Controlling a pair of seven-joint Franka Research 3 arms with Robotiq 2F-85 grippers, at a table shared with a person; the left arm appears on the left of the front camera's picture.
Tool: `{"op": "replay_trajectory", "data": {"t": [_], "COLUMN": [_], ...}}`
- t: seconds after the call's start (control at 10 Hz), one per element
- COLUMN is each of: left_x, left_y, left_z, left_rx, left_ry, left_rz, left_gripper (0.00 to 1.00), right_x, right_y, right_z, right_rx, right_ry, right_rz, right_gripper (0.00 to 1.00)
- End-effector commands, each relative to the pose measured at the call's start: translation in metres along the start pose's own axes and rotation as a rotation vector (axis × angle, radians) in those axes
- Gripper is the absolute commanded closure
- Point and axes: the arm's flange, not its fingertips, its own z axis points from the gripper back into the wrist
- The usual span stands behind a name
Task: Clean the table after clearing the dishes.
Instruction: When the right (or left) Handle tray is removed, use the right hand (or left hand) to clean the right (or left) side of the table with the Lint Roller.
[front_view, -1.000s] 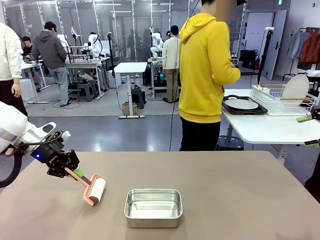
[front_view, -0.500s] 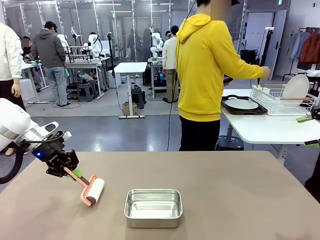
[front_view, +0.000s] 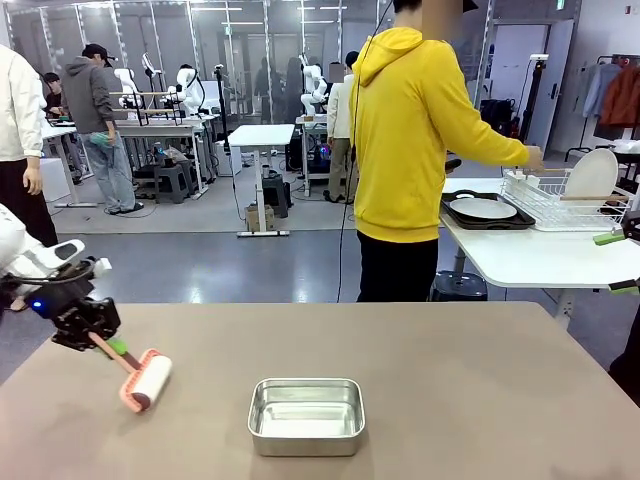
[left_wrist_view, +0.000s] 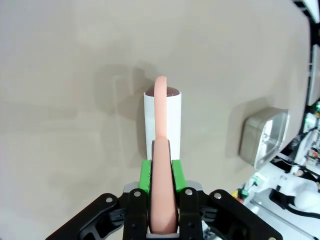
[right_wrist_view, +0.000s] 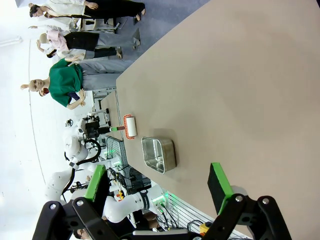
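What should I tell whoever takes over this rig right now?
Left gripper: shut on the roller handle, roller head on the table near its left edge.
Right gripper: open, holding nothing, above the table.
Dishes: one plate on a tray on the side table, another plate upright in the rack, where the person is reaching.
Done: dishes cleared.
Left: roll the table; the tin sits in the way.

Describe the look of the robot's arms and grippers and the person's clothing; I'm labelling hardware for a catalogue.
The left arm is glossy white, with a black cable looping to its wrist and a small blue light. The left gripper is black, with bright green pads on its jaws and silver screws. The right gripper looks the same: black linkages, green pads. The person wears a yellow hooded sweatshirt with long sleeves and black trousers.
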Motion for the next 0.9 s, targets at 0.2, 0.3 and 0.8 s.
{"op": "replay_trajectory", "data": {"t": [0.2,0.3,0.8], "left_x": [-0.036,-0.042,-0.070], "left_y": [0.053,0.057,0.026], "left_z": [0.052,0.063,0.110], "left_rx": [0.256,0.286,0.312], "left_ry": [0.016,0.007,-0.056], "left_rz": [0.022,0.033,-0.055], "left_gripper": [0.79,0.79,0.79], "right_x": [-0.002,-0.002,-0.002], "right_y": [0.003,0.003,0.003], "right_z": [-0.001,-0.001,-0.001], "right_rx": [0.003,0.003,0.003], "right_ry": [0.007,0.007,0.007], "right_rz": [0.003,0.003,0.003], "right_gripper": [0.00,0.00,0.00]}}
